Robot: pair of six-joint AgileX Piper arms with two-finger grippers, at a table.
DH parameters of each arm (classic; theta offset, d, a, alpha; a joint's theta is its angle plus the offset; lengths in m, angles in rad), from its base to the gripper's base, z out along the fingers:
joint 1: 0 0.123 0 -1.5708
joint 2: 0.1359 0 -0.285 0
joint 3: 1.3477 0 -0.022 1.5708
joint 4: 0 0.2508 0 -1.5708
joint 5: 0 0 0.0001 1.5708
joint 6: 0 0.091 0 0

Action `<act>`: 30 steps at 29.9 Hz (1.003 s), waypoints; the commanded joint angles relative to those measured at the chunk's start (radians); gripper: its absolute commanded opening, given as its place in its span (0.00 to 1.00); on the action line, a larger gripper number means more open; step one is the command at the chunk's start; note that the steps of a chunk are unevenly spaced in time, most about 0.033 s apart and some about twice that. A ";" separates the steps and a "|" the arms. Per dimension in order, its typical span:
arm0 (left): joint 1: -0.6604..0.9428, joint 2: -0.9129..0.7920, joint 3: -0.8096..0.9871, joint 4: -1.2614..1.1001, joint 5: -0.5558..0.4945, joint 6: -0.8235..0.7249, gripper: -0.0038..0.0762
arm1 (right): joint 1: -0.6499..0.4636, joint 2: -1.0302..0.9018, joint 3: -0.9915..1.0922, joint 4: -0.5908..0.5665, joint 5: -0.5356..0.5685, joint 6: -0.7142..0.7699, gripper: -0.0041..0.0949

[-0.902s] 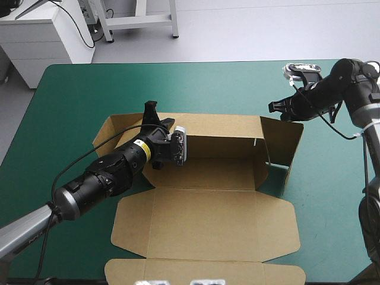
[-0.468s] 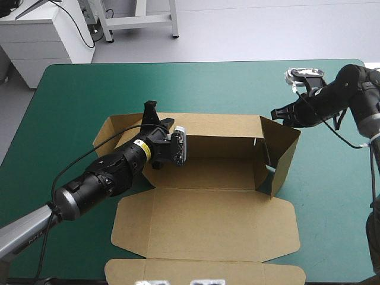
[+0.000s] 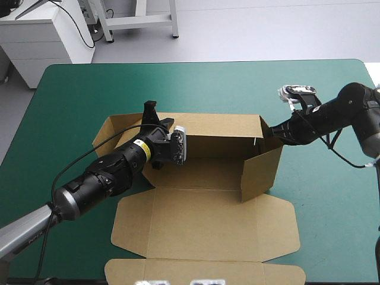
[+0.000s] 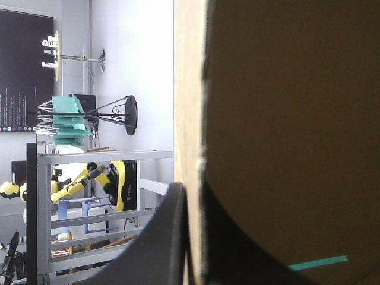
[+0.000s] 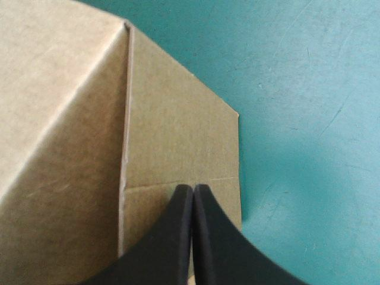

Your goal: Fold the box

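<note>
At the right end of the box (image 3: 208,225), my closed right pincer (image 3: 274,132) has swung the flap (image 3: 260,172) inward into a wall; the left pincer (image 3: 157,117) grips the far wall (image 3: 219,126).

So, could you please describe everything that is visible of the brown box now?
The box is a cut sheet of plain brown board, half formed, on the teal-green cover. Its long back wall stands upright; the right end wall is raised and angled inward; the left end flap spreads outward. The lid lies flat toward the near edge. The left tool is shut on the back wall near its left end; the right tool, shut, touches the right end wall from outside.
</note>
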 commanded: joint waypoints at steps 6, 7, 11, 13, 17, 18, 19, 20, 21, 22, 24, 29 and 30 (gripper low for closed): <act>0.000 -0.012 0.000 -0.033 0.083 -0.021 0.04 | 0.002 -0.204 0.272 0.184 -0.295 -0.205 0.02; 0.000 -0.012 0.000 -0.031 0.083 -0.019 0.04 | 0.002 -0.231 0.306 0.200 -0.331 -0.243 0.02; 0.000 -0.012 0.000 -0.029 0.085 -0.019 0.04 | 0.002 -0.328 0.448 0.269 -0.484 -0.351 0.02; 0.000 -0.012 0.000 -0.029 0.084 -0.019 0.04 | 0.002 -0.361 0.498 0.306 -0.524 -0.428 0.02; 0.000 -0.012 0.000 -0.033 0.085 -0.019 0.04 | 0.002 -0.397 0.585 0.464 -0.582 -0.573 0.02; 0.000 -0.012 0.000 -0.033 0.088 -0.019 0.04 | 0.002 -0.397 0.602 0.502 -0.586 -0.606 0.02; 0.000 -0.012 0.000 -0.033 0.089 -0.019 0.04 | 0.002 -0.397 0.613 0.526 -0.586 -0.638 0.02; 0.000 -0.012 0.000 -0.033 0.089 -0.019 0.04 | 0.002 -0.397 0.629 0.554 -0.586 -0.669 0.02; 0.000 -0.012 0.000 -0.033 0.089 -0.019 0.04 | 0.002 -0.397 0.641 0.567 -0.591 -0.694 0.02; 0.000 -0.012 0.000 -0.033 0.089 -0.019 0.04 | 0.002 -0.397 0.650 0.578 -0.601 -0.710 0.02; 0.000 -0.012 0.000 -0.033 0.091 -0.019 0.04 | 0.002 -0.397 0.668 0.595 -0.615 -0.730 0.02; 0.000 -0.012 0.000 -0.033 0.091 -0.019 0.04 | 0.002 -0.399 0.706 0.598 -0.616 -0.763 0.02; 0.000 -0.012 0.000 -0.033 0.091 -0.019 0.04 | 0.002 -0.399 0.712 0.600 -0.618 -0.773 0.02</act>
